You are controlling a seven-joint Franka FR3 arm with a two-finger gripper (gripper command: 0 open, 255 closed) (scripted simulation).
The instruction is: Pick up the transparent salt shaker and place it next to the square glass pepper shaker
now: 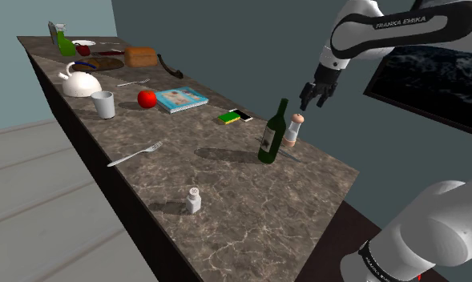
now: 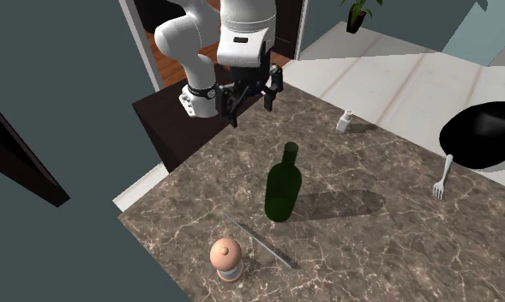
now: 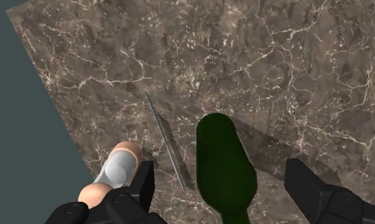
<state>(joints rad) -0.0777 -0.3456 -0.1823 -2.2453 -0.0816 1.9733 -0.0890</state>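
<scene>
The black two-finger claw (image 3: 223, 181) hangs in the air above the brown marbled desk (image 1: 226, 184) with its fingers spread wide, holding and touching nothing. Below it stands the clear-bodied salt shaker with peach-coloured top and base (image 1: 292, 128), upright near the desk's edge, just beside a dark green glass bottle (image 1: 272, 136), with a thin grey knife (image 3: 165, 137) lying between them. The small pale square pepper shaker (image 1: 194, 199) stands well apart from them, near the opposite edge of the desk.
</scene>
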